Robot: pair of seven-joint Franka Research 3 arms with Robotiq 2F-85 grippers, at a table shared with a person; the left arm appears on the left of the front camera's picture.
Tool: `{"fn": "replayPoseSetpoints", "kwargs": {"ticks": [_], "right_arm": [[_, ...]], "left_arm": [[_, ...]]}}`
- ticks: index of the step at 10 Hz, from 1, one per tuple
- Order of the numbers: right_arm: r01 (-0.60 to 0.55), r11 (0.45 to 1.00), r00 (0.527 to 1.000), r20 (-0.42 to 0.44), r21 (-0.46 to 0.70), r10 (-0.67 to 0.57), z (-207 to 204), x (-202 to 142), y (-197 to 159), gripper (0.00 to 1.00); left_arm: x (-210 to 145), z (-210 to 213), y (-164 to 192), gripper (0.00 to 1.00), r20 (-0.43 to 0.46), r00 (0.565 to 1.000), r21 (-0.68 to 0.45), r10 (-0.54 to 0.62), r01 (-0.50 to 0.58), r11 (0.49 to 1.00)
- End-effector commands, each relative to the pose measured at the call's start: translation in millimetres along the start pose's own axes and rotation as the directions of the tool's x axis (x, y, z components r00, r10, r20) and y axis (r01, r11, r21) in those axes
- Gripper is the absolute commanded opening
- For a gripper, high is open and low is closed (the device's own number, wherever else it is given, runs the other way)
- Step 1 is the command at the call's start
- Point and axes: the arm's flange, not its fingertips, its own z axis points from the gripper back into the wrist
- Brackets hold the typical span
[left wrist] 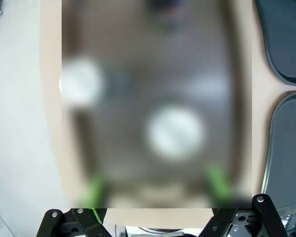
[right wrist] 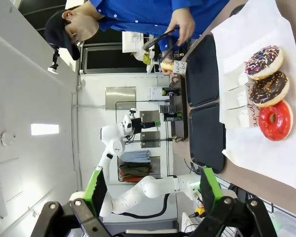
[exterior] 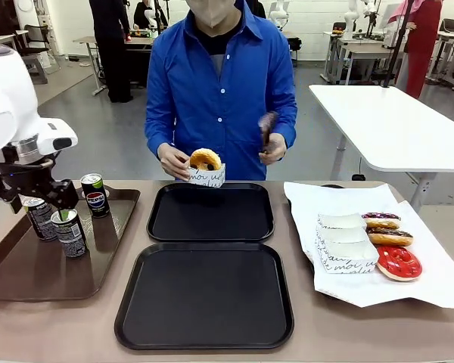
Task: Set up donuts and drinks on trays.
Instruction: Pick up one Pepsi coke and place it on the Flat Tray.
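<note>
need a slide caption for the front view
Person holds a boxed golden-brown glazed ring donut by the far black square plastic tray

White left arm, black green-padded pincer

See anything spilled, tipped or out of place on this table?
Nothing stands out: three cans stand upright on the brown tray, both black trays lie flat, three donuts sit neatly on white paper.

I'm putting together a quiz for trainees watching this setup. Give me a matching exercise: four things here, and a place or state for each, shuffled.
Things:
1 boxed glazed donut
2 red-iced donut
3 soda cans
4 left tool

Places or states:
A on the brown tray
B open, over the cans
C on the white paper
D in the person's hand

Pairs: 1-D, 2-C, 3-A, 4-B.
</note>
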Motion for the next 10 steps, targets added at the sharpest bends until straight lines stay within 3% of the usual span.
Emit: {"fn": "replayPoseSetpoints", "kwargs": {"ticks": [1, 7, 10], "right_arm": [[0.002, 1.000, 1.000, -0.002, 0.015, -0.002, 0.1, -0.5, -0.4, 1.00], [0.002, 1.000, 1.000, -0.002, 0.015, -0.002, 0.1, -0.5, -0.4, 1.00], [0.002, 1.000, 1.000, -0.002, 0.015, -0.002, 0.1, -0.5, -0.4, 1.00]], "left_arm": [[1.3, 8.6, 2.1, 1.00, -0.026, 0.998, -0.066, 0.050, -0.052, 0.997], [13.8, -27.2, -13.4, 1.00, -0.058, 0.995, -0.128, 0.076, -0.083, 0.988], [23.7, -35.7, -18.4, 1.00, -0.024, 0.997, -0.116, 0.073, -0.075, 0.990]]}}
